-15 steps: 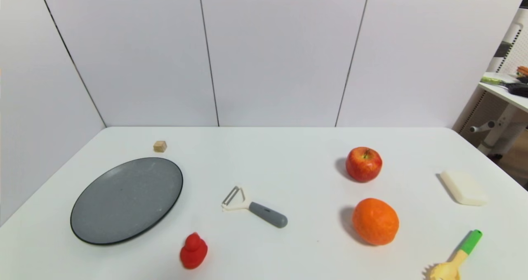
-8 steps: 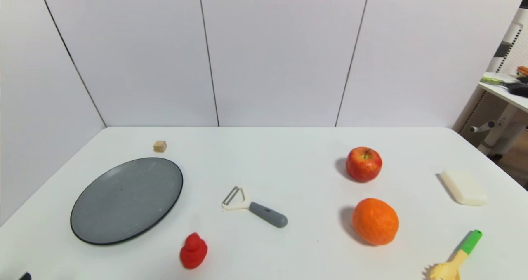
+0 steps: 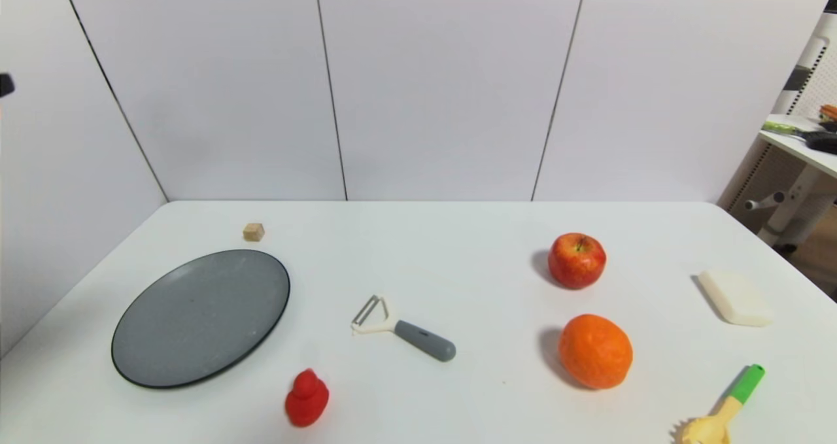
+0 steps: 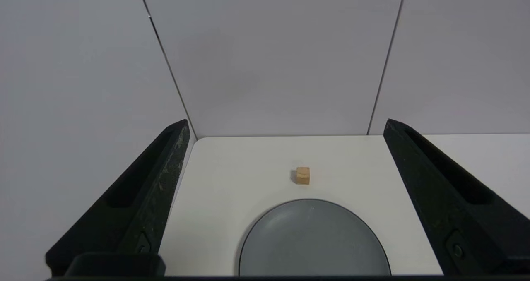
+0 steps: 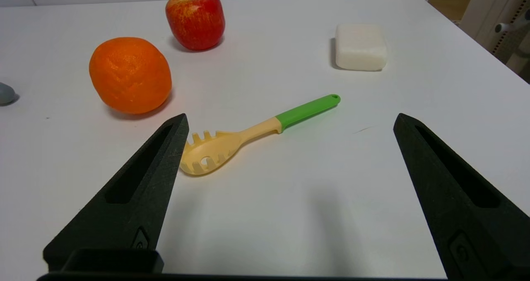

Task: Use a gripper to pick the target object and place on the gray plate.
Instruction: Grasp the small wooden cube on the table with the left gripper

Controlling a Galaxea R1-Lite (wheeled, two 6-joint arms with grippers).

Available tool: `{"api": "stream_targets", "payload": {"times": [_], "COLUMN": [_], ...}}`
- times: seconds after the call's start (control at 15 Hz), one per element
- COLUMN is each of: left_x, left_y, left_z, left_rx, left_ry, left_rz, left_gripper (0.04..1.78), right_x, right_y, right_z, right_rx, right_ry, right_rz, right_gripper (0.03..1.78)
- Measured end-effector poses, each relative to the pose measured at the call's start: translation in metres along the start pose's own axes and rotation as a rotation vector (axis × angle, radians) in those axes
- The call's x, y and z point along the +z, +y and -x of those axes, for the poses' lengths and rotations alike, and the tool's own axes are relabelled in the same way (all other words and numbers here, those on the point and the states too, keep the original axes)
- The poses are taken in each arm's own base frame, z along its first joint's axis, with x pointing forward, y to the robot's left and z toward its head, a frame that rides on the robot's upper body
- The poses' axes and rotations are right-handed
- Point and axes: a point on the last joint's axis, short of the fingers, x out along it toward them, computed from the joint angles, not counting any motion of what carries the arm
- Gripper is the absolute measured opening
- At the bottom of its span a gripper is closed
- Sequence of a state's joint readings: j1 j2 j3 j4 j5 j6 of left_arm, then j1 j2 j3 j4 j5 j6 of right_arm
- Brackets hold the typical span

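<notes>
- White worktop [image 3: 458, 280] with pale wall panels behind it fills the head view.
- The target object, a small wooden cube [image 3: 254, 232], sits on the worktop near the far left corner, just beyond the far rim of the gray plate [image 3: 196, 320] and not touching it.
- The left gripper [image 4: 285, 128] hovers on the near side of the plate, facing the cube [image 4: 302, 176] and plate [image 4: 314, 243], its fingers [image 4: 165, 161] spread wide and holding nothing.
- A peeler [image 3: 402, 328] lies right of the plate; a red toy duck [image 3: 306, 398] stands near the plate's front edge.
- An apple [image 3: 576, 260], an orange [image 3: 594, 350], a white block [image 3: 735, 297] and a green-handled pasta spoon [image 3: 719, 411] lie well to the right.
- The right gripper [image 5: 290, 123] hangs on the near side of the pasta spoon [image 5: 256, 132], fingers wide apart and empty.
</notes>
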State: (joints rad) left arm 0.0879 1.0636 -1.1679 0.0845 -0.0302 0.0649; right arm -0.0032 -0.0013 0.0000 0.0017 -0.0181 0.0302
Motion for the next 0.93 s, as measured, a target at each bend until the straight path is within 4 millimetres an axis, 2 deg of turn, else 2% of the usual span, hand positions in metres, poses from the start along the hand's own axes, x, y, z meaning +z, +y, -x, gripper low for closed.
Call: {"api": "stream_targets", "payload": {"times": [0.07,0.2,0.4,0.53,0.73,0.93], "left_x": [0.007,0.004,-0.022,-0.047,-0.089,-0.122], "left_y": [0.001,0.0,-0.008,-0.016,-0.029,-0.036], "left_z": [-0.026,-0.076,-0.149,-0.188,-0.237,-0.269], "left_rx": [-0.003,-0.02,-0.062,-0.089,-0.119,-0.138], "left_ry": [0.021,0.088,0.212,0.297,0.44,0.615], "left_rz": [0.0,-0.001,-0.014,-0.024,-0.035,-0.045], "left_gripper": [1.69,1.69,1.69,1.69,1.69,1.69], "right_x": [0.0,0.0,0.0,0.0,0.0,0.0], "right_y": [0.0,0.0,0.0,0.0,0.0,0.0], "right_z": [0.0,0.0,0.0,0.0,0.0,0.0], "right_rx": [0.0,0.0,0.0,0.0,0.0,0.0], "right_ry": [0.0,0.0,0.0,0.0,0.0,0.0], "right_rz": [0.0,0.0,0.0,0.0,0.0,0.0], "right_gripper": [1.71,1.71,1.71,1.71,1.71,1.71]}}
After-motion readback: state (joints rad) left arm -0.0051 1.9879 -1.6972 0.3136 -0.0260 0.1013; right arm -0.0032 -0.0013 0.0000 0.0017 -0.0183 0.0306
